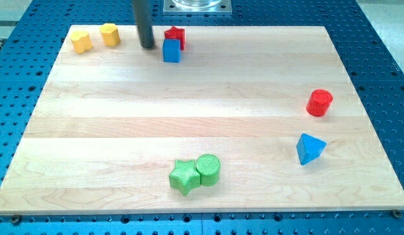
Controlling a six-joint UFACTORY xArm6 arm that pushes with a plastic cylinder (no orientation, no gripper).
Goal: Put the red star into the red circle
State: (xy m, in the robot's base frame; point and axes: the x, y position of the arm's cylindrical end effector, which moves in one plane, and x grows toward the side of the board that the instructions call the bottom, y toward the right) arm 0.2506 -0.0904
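Observation:
The red star (175,34) lies near the view's top edge of the wooden board, touching the blue cube (171,51) just below it. The red circle block (319,103) stands far off at the view's right. My tip (147,46) is on the board just left of the blue cube and the red star, with a small gap to both.
Two yellow blocks (81,41) (109,34) sit at the view's top left. A blue triangular block (310,148) lies below the red circle. A green star (184,176) and green cylinder (208,169) touch each other near the view's bottom. The board's top edge (254,28) is close behind the star.

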